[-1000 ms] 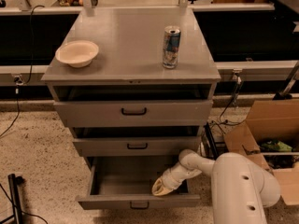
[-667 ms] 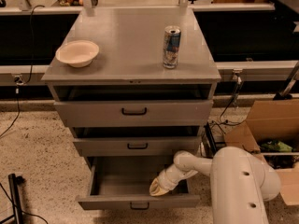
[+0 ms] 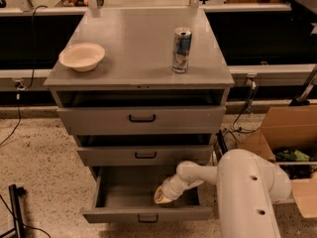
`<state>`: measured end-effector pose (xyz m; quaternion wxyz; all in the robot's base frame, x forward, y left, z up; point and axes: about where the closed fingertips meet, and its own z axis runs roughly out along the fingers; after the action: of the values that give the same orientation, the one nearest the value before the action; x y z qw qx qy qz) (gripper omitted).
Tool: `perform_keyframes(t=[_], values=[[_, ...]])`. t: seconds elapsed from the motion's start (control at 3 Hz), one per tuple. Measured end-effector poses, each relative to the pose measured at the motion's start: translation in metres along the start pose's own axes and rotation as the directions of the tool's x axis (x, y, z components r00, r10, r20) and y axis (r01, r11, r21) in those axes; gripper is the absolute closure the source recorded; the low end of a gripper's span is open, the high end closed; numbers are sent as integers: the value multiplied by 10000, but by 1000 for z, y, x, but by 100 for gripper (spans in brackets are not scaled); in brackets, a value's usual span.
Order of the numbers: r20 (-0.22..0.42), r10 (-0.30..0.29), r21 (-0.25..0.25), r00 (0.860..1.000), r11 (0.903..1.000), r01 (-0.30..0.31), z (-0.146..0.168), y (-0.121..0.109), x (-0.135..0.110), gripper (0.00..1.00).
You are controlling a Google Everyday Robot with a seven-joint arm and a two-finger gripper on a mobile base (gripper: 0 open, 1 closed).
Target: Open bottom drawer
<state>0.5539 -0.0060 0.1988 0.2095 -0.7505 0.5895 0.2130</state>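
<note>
Your cream gripper sits in the open grey bottom drawer, toward its four o'clock; its grip you cannot tell.

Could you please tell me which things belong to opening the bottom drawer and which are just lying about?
Job: bottom drawer, pulled out; gripper, reaching into it.
Lying about: bowl and can on the cabinet top; cardboard box beside it.

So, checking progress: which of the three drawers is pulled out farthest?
The bottom drawer: its grey interior lies exposed, with the gripper reaching inside; the middle drawer and top drawer sit partly open.
</note>
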Motion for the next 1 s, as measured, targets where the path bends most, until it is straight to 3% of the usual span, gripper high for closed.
perform_keyframes(t=[0.33, 0.67, 1.0], values=[[-375, 611, -64, 9974, 9981, -614, 36, -6, 14, 100], [-374, 637, -32, 9973, 9980, -638, 36, -7, 14, 100], [-213, 651, -595, 9976, 9960, -663, 47, -4, 14, 100]])
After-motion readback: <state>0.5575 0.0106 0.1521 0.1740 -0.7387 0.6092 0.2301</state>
